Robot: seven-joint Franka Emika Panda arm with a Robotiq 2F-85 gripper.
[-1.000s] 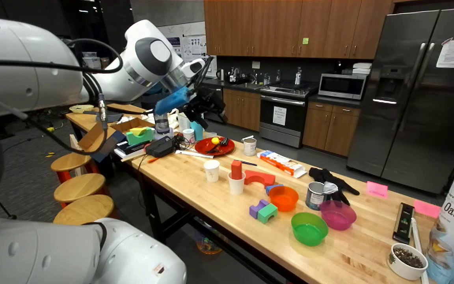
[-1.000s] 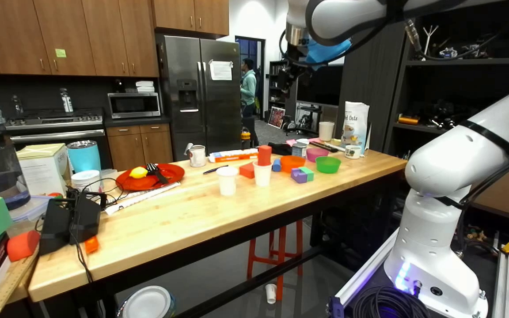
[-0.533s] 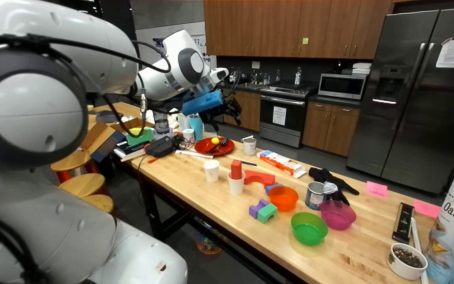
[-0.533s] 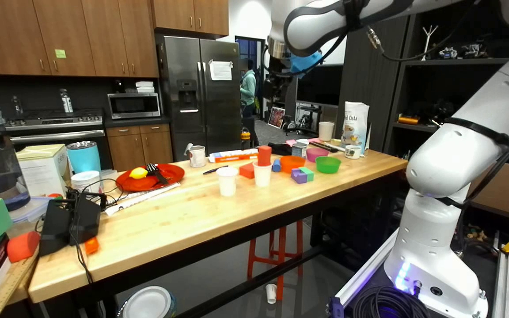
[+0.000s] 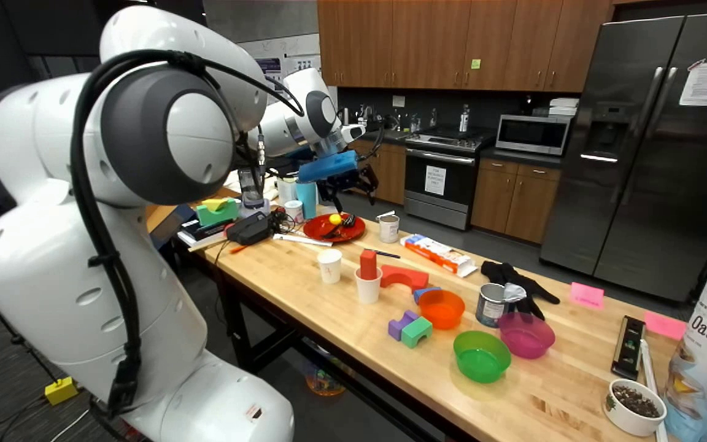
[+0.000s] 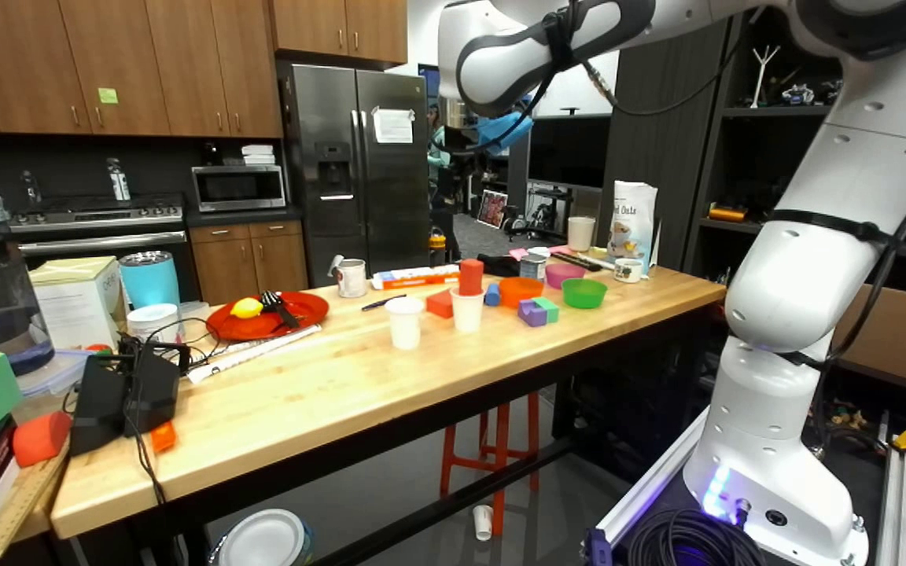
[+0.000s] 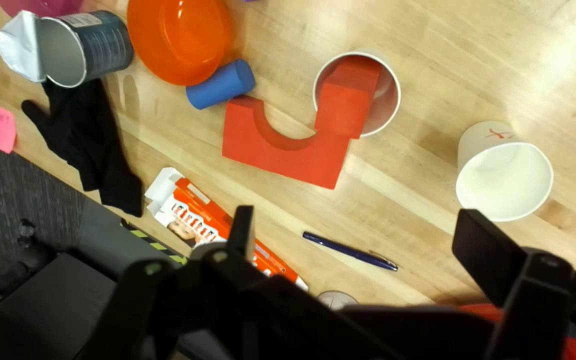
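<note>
Two fingers (image 7: 488, 255), wide apart, above tabletop (image 7: 403, 200)

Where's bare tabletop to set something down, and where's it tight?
In an exterior view, the widest bare table lies between the black devices, white strip, empty white cup and near edge. Another patch separates the green bowl from the small white bowl. It's crowded around the orange bowl: blue cylinder, red arch, purple block and dark open can sit close.

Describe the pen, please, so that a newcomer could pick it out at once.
On the wooden table, find the orange-and-white box. The pen lies flat between that box and the empty white cup. Slim and dark blue with a shiny clip, it is thinner than either.
</note>
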